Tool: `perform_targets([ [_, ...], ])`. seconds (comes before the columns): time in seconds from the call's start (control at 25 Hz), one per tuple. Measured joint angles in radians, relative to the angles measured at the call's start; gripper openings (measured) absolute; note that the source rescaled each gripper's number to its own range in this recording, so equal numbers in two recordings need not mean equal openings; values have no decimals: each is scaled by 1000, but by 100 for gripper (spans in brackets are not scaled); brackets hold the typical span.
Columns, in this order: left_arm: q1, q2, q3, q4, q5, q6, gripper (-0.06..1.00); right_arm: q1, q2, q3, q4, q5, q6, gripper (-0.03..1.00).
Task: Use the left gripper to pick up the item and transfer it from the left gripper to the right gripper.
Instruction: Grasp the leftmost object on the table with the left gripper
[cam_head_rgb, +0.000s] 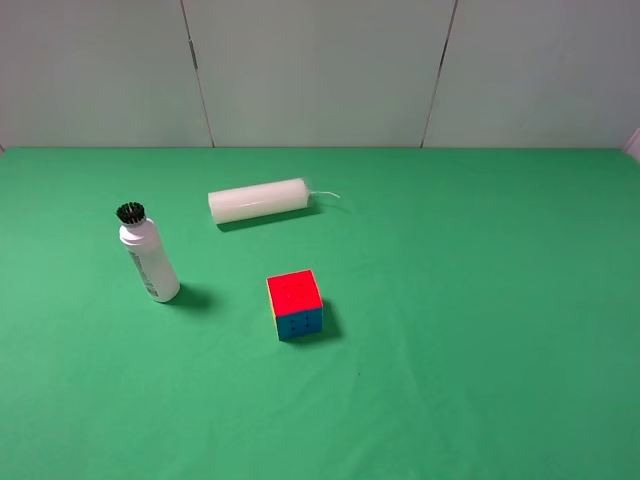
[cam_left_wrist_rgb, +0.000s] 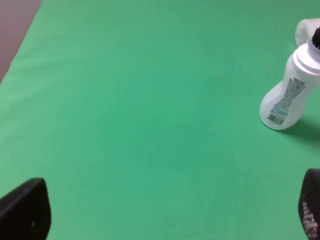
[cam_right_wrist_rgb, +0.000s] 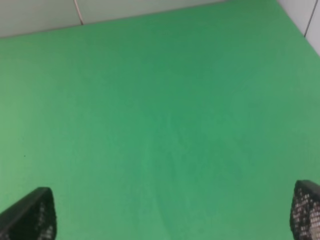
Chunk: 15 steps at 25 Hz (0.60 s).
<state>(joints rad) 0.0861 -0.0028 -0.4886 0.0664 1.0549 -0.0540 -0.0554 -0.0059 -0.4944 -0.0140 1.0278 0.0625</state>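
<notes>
The item, a small white bottle (cam_head_rgb: 152, 259) with a black ribbed cap, stands upright on the green cloth at the left. It also shows in the left wrist view (cam_left_wrist_rgb: 290, 94), label facing the camera. My left gripper (cam_left_wrist_rgb: 170, 212) is open and empty, well short of the bottle, with the fingertips (cam_left_wrist_rgb: 27, 210) at the frame's corners. My right gripper (cam_right_wrist_rgb: 172, 212) is open and empty over bare cloth. Neither arm shows in the exterior high view.
A plain white cylinder (cam_head_rgb: 258, 201) with a thin wick lies behind the bottle. A multicoloured puzzle cube (cam_head_rgb: 295, 304) sits near the middle. The green cloth (cam_head_rgb: 480, 300) covers the table up to a grey back wall; its left edge (cam_left_wrist_rgb: 15, 60) shows in the left wrist view.
</notes>
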Motion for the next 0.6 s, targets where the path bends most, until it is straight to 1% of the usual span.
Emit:
perform_targets([
  [0.2,0,29,-59,-1,37,0,100,0,0,0,0,0,0,100],
  [0.6,0,349,-294,-2,121,1,100,0,0,0,0,0,0,100],
])
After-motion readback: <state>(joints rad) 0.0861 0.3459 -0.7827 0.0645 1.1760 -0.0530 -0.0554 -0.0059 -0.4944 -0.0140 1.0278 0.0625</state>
